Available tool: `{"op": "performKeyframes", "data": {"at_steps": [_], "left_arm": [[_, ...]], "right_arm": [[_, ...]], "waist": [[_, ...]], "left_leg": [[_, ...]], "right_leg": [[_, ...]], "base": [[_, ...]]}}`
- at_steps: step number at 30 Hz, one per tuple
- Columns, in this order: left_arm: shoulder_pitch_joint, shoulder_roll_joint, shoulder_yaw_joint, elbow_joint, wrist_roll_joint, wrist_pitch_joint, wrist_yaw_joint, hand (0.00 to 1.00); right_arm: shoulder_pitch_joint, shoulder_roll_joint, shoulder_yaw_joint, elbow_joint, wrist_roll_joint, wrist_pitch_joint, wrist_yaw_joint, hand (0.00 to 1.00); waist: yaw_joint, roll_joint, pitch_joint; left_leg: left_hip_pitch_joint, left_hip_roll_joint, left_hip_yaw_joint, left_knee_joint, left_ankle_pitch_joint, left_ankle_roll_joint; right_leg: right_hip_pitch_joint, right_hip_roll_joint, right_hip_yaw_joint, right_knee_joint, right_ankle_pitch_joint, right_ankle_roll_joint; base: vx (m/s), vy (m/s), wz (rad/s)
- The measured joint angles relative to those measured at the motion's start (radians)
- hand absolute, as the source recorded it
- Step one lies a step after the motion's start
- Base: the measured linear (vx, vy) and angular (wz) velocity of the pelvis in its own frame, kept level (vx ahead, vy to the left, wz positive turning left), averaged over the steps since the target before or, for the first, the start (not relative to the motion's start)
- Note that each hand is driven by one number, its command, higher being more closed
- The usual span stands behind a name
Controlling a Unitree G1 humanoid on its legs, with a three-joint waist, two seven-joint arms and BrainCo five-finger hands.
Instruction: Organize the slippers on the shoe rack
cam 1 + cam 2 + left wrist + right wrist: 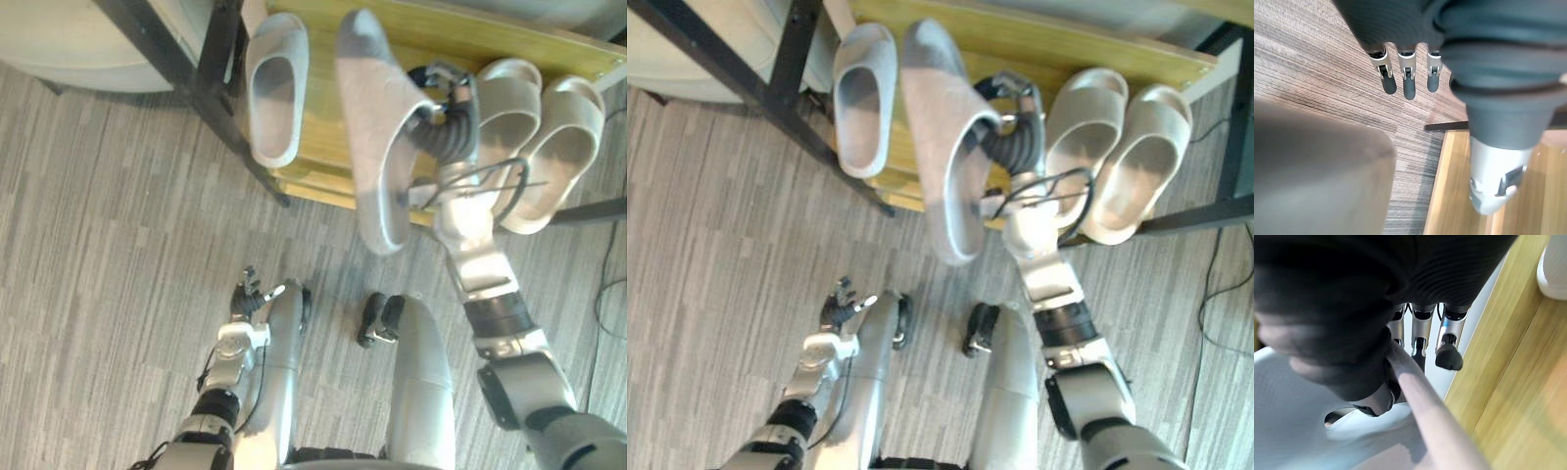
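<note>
Grey matte slipper (372, 108) hangs tilted, its strap pinched by the right hand (443, 88).

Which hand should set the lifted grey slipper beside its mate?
Right. The right hand grips the lifted grey slipper above the wooden shelf; the left hand hangs low over the floor.

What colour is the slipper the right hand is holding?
Light grey. The slipper pinched by the right hand shows best in the left eye view.

Bright, even light; faint shadows.
</note>
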Motion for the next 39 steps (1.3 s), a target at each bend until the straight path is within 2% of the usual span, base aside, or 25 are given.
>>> {"op": "performKeyframes", "data": {"at_steps": [7, 20, 21, 25, 26, 27, 30, 39], "left_arm": [[-0.012, -0.020, 0.000, -0.022, -0.007, -0.005, 0.024, 0.00], [-0.055, -0.033, -0.002, -0.052, -0.031, -0.023, 0.083, 0.00], [-0.058, -0.031, -0.001, -0.052, -0.038, -0.023, 0.086, 0.00], [-0.058, -0.001, -0.001, 0.005, -0.045, -0.011, 0.109, 0.00], [-0.054, 0.008, -0.002, 0.047, -0.045, 0.007, 0.117, 0.00], [-0.042, 0.011, -0.002, 0.072, -0.045, 0.023, 0.127, 0.00], [-0.013, 0.008, -0.003, 0.091, -0.045, 0.033, 0.128, 0.00], [-0.007, 0.008, -0.004, 0.090, -0.044, 0.034, 0.128, 0.00]], "right_arm": [[-0.163, -0.007, -0.017, 0.176, -0.080, 0.065, -0.061, 1.00], [-0.373, -0.008, -0.054, 0.492, -0.074, 0.126, -0.125, 1.00], [-0.377, -0.007, -0.057, 0.500, -0.074, 0.128, -0.134, 0.00], [-0.418, -0.008, -0.076, 0.532, -0.063, 0.120, -0.161, 0.00], [-0.435, -0.008, -0.076, 0.537, -0.056, 0.120, -0.168, 0.00], [-0.442, -0.008, -0.076, 0.547, -0.032, 0.118, -0.175, 0.00], [-0.443, -0.004, -0.092, 0.576, 0.018, 0.119, -0.197, 0.00], [-0.423, 0.034, -0.125, 0.548, 0.085, 0.100, -0.228, 0.00]], "waist": [[0.020, 0.000, 0.000], [0.064, 0.000, -0.005], [0.066, 0.000, -0.005], [0.069, 0.000, -0.005], [0.070, 0.000, -0.005], [0.071, 0.000, -0.005], [0.079, 0.000, -0.005], [0.085, 0.000, -0.005]], "left_leg": [[-0.041, 0.000, -0.005, 0.025, 0.000, -0.003], [-0.148, -0.007, -0.022, 0.056, 0.011, -0.022], [-0.158, -0.010, -0.027, 0.056, 0.014, -0.026], [-0.187, -0.022, -0.038, 0.062, 0.019, -0.035], [-0.199, -0.025, -0.042, 0.063, 0.021, -0.039], [-0.209, -0.027, -0.050, 0.064, 0.024, -0.043], [-0.214, -0.035, -0.054, 0.064, 0.026, -0.047], [-0.213, -0.034, -0.054, 0.063, 0.028, -0.052]], "right_leg": [[-0.027, -0.019, -0.021, 0.036, -0.023, -0.006], [-0.122, -0.037, -0.045, 0.076, -0.033, -0.017], [-0.128, -0.038, -0.050, 0.077, -0.034, -0.018], [-0.152, -0.051, -0.060, 0.094, -0.042, -0.032], [-0.163, -0.053, -0.062, 0.097, -0.042, -0.034], [-0.168, -0.053, -0.069, 0.098, -0.044, -0.035], [-0.174, -0.062, -0.071, 0.110, -0.053, -0.033], [-0.174, -0.062, -0.072, 0.112, -0.054, -0.032]], "base": [[-0.02, -0.059, 0.13], [-0.02, -0.025, 0.04], [-0.03, -0.027, 0.12], [-0.02, -0.023, 0.14], [-0.02, -0.022, 0.08], [-0.01, -0.018, 0.10], [-0.01, -0.025, 0.13], [0.00, -0.002, 0.01]]}}
